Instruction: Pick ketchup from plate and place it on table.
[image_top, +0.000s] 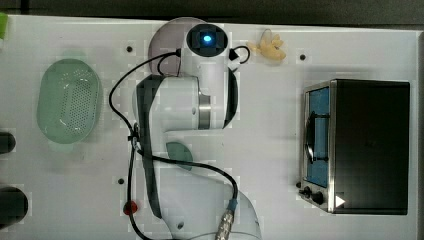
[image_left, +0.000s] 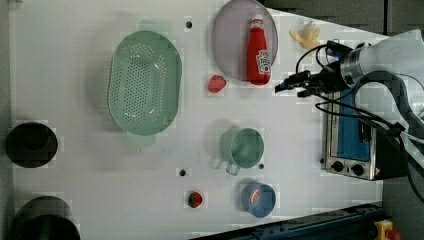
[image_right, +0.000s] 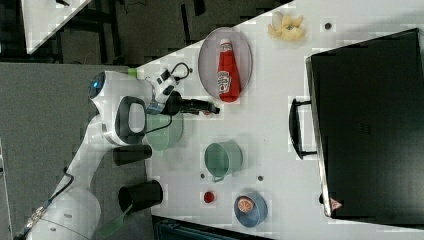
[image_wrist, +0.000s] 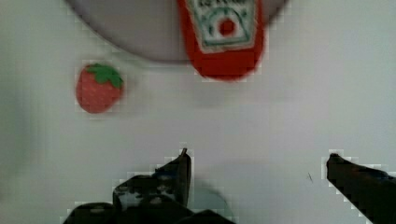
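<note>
The red ketchup (image_left: 259, 50) bottle lies flat on the pale lilac plate (image_left: 230, 40), its base hanging over the plate's rim (image_wrist: 140, 42). The ketchup (image_right: 226, 65) shows the same way on the plate (image_right: 207, 60) in the right view, and its base (image_wrist: 226, 42) fills the wrist view's upper middle. My gripper (image_left: 281, 87) hovers above the white table (image_left: 75, 165) just off the bottle's base, open, with nothing between its fingers (image_wrist: 180, 172). In the right view the gripper (image_right: 214, 107) sits beside the plate's edge. In the top view my arm covers most of the plate (image_top: 165, 42).
A mint-green basket (image_left: 145, 82), a green cup (image_left: 243, 147), a blue bowl (image_left: 260, 199) and two strawberries (image_left: 216, 83) (image_left: 195, 199) lie on the table. A toaster oven (image_left: 352, 145) and a banana peel (image_left: 306, 35) are near the arm. Dark cups (image_left: 31, 145) stand at the table edge.
</note>
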